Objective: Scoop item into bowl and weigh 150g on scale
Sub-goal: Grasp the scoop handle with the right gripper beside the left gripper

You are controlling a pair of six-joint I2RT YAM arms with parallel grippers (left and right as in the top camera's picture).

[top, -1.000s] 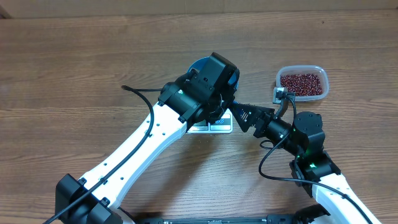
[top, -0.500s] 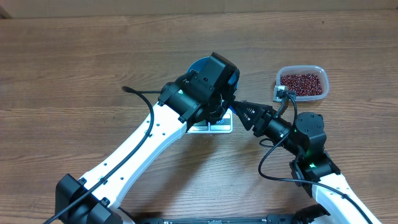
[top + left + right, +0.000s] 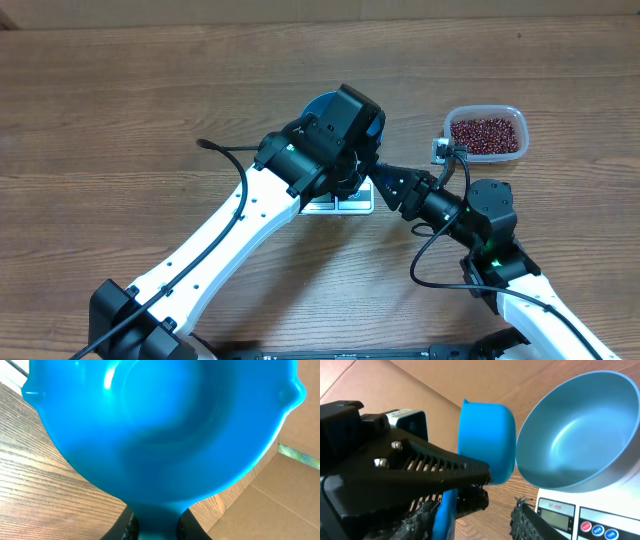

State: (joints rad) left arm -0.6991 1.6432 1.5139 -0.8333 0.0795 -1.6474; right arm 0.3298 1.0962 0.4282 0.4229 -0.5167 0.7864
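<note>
the task is barely begun. the blue bowl (image 3: 580,430) sits on the white scale (image 3: 580,522), and the right wrist view shows it empty. the red-brown beans (image 3: 486,133) all lie in their clear tub (image 3: 523,135), well apart on the right of the table (image 3: 150,100). the left gripper (image 3: 156,529) is closed on the handle of the small blue scoop (image 3: 487,440), held up just beside the bowl's rim. the right gripper (image 3: 472,510) has its jaws either side of that handle with a gap showing on one side, so it looks unclamped. this reads as a handover. left to do: take the scoop, dig beans, tip them in, watch the display. the left arm hangs over the bowl and would block the pour.
</note>
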